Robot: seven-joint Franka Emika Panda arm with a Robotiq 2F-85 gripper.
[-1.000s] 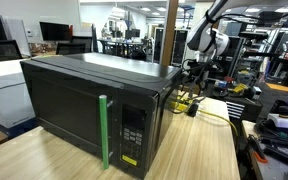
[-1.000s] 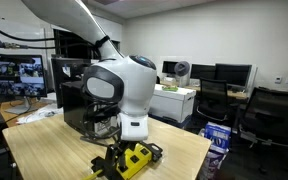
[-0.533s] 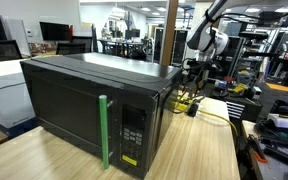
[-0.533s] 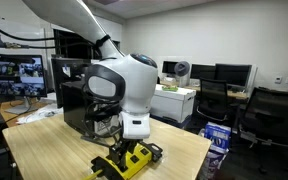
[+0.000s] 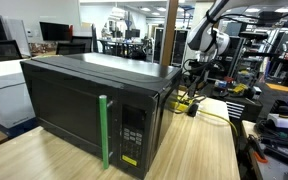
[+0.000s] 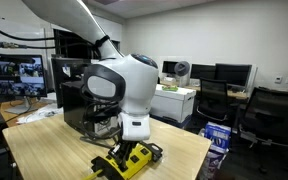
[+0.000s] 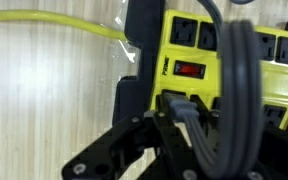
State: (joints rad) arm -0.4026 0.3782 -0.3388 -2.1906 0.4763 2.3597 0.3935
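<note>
One gripper (image 7: 174, 118) is hanging straight down over a yellow power strip (image 7: 199, 48). Its two black fingers (image 7: 134, 135) are drawn together and are pinching a black plug (image 7: 184, 103) that is sitting in a socket of the strip.

**Wrist view.** The plug is lying directly between the fingertips, just below the red rocker switch (image 7: 189, 69). The fingers are coming in from the lower edge of the picture and are meeting at the plug's sides. A thick grey cord (image 7: 239, 80) is running down across the strip's face, just beside the plug, and is partly covering the sockets. Whether it belongs to the plug cannot be told. A yellow cable (image 7: 54, 17) is leaving the strip's end and is stretching across the pale wooden table (image 7: 44, 100).

**Exterior views.** In an exterior view the power strip (image 6: 136, 160) is lying flat on the table directly beneath the gripper (image 6: 126, 146), near the table's edge. In an exterior view the gripper (image 5: 191, 90) is standing just past the far corner of a black microwave (image 5: 84, 100). The microwave's door is carrying an upright green strip (image 5: 104, 132).
</note>
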